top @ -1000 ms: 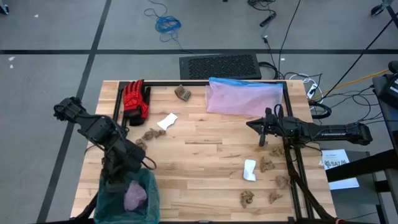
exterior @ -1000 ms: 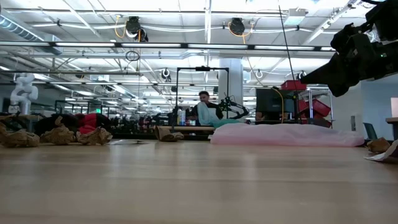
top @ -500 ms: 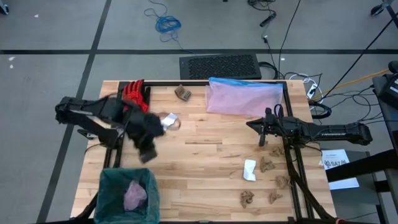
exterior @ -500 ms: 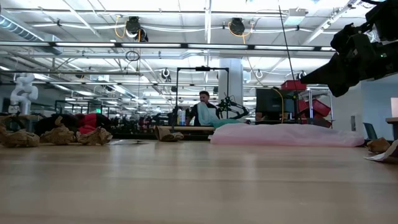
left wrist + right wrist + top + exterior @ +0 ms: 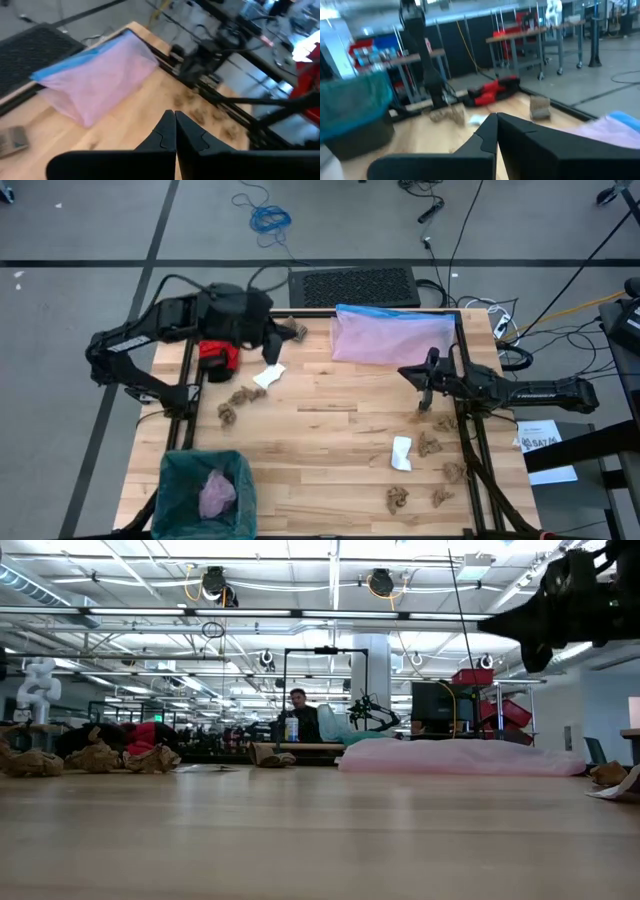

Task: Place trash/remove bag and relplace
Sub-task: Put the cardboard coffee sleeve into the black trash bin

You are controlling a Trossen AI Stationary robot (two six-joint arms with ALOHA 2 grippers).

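Note:
The teal-green bag point(image 5: 190, 480) lines a bin at the table's near left corner; a pale crumpled piece point(image 5: 215, 495) lies inside it. In the right wrist view the bag point(image 5: 350, 107) shows large at the left edge. My left gripper point(image 5: 272, 345) hovers shut over the far left of the table, beside a brown paper scrap point(image 5: 293, 330), its fingers point(image 5: 175, 125) closed on nothing. My right gripper point(image 5: 418, 380) hangs shut above the table's right half, near the pink bag point(image 5: 393, 335), and holds nothing point(image 5: 496, 122). The low view shows it high up point(image 5: 535, 635).
Brown paper scraps point(image 5: 235, 400) point(image 5: 430, 445) and white paper pieces point(image 5: 268, 375) point(image 5: 400, 452) lie scattered on the wood. A red glove point(image 5: 215, 352) lies at the far left. Black frame rails point(image 5: 460, 360) border the table. A person point(image 5: 298, 720) stands behind the table.
My left gripper has swung from above the bin at the near left corner toward the table's far edge, past the red glove. The pale piece stays in the bag. My right gripper has risen a little.

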